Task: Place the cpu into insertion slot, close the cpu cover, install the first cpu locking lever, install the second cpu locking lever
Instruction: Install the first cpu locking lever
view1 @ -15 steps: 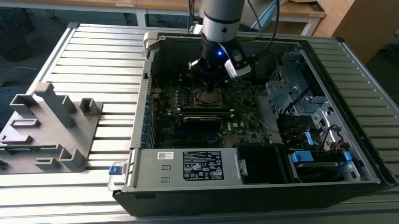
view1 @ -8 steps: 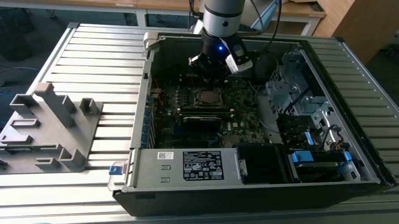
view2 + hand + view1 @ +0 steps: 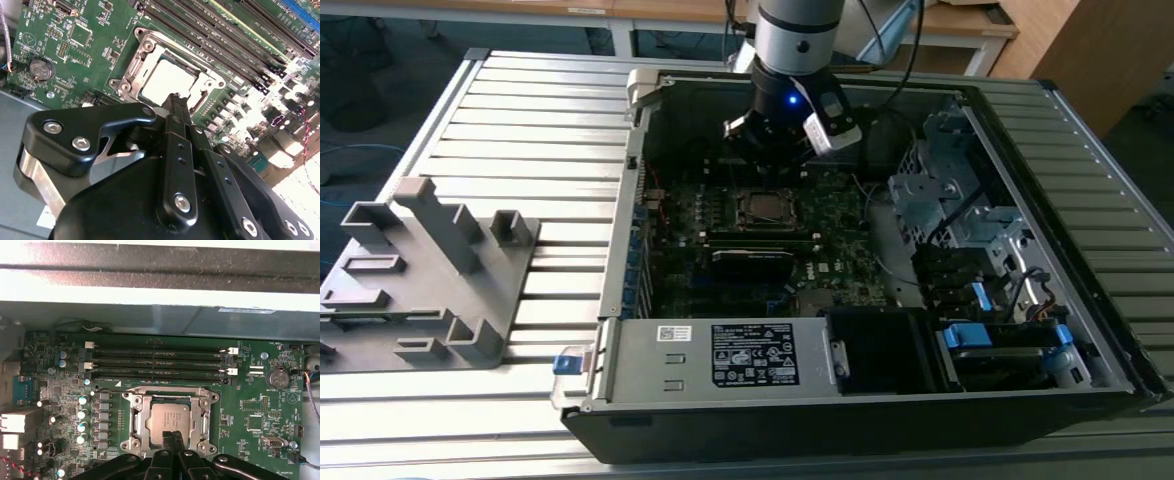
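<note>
Far left, exterior view: grey fixture block (image 3: 420, 270) sits on the slatted table (image 3: 520, 110), well apart from the case, with bare slats between.
Case left wall: computer case (image 3: 620, 260) lies open side up; its wall edge stands just left of the motherboard (image 3: 694, 230).
Gripper: gripper (image 3: 767, 150) hangs inside the case over the far side of the socket; fingers pressed together, nothing between them in both wrist views.
cpu: cpu (image 3: 167, 420) is seated flat in the insertion slot (image 3: 214, 398); fingertips (image 3: 169, 437) are over one edge of it, contact cannot be told.
cpu cover: cpu cover (image 3: 136, 417) is down, framing all four cpu edges.
Memory slots: long black slots (image 3: 155, 360) run just beside the socket on one side.
Right of socket: cables and drive cage (image 3: 947, 190) crowd the exterior view's right, little room there.
Near wall: power supply (image 3: 720, 355) lies along it, clear of the socket.
</note>
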{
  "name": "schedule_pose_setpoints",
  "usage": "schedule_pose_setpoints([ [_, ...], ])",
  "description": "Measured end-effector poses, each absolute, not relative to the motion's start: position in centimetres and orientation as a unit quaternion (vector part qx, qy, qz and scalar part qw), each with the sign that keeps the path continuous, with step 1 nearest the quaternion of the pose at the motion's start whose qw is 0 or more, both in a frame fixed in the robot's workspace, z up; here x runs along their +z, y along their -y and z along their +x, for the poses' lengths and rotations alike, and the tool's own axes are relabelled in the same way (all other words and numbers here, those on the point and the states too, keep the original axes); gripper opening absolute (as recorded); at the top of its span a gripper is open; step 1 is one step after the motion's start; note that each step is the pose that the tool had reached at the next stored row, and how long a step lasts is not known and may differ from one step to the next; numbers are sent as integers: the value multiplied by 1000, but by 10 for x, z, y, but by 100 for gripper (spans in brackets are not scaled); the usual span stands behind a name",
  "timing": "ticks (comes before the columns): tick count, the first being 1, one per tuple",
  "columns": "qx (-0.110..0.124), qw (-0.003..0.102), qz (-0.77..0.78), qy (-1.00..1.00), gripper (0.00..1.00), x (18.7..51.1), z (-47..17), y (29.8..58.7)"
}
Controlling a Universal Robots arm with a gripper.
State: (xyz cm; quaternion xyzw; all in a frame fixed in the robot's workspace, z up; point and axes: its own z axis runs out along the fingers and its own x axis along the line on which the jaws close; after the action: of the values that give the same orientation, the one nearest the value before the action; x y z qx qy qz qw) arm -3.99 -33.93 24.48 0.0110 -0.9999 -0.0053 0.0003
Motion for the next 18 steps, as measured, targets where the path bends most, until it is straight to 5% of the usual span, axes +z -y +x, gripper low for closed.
schedule_pose_setpoints([
  [18,-5,0,11,1000,11,247,-56,339],
])
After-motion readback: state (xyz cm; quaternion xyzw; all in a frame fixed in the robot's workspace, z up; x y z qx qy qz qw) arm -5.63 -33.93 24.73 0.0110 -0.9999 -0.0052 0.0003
